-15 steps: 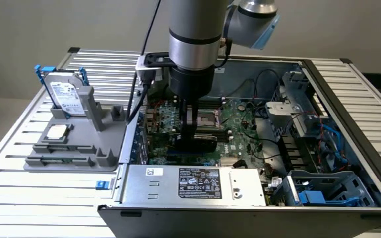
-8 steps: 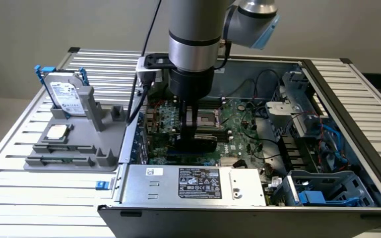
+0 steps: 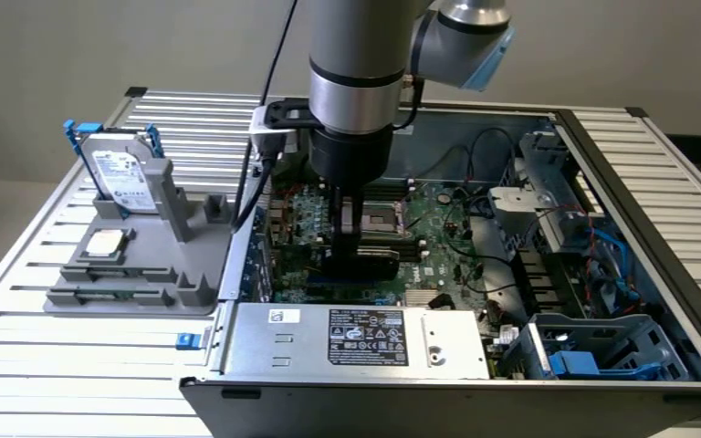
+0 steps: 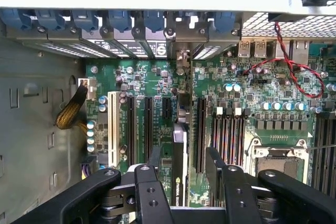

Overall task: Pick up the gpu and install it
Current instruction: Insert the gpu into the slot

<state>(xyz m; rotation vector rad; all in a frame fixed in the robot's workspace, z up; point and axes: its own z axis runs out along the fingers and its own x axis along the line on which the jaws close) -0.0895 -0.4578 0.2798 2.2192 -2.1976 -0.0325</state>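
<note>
1. The gpu point(image 4: 177, 169), a thin rectangular card with a black cover, stands on edge inside the open grey metal computer case point(image 3: 594, 173), down among the long black expansion slots point(image 4: 137, 129) of the green motherboard point(image 4: 247, 93). It looks to be sitting in or just over a slot; whether it is pressed fully home I cannot tell.
2. The black gripper point(image 4: 184, 174) hangs directly over the card. Its fingers point(image 4: 152, 166) stand spread to either side of it, with a gap showing on each side, so they appear to have no hold on it.
3. The pick-up therefore seems done and the install nearly or wholly so.
4. The case lies on a ribbed aluminium table point(image 3: 70, 356). At the exterior view's left, a grey plastic fixture point(image 3: 131, 269) carries a silver hard drive with blue clips point(image 3: 120, 169) and a small square silver chip point(image 3: 105, 242).
5. Behind is a plain pale wall point(image 3: 107, 46).
</note>
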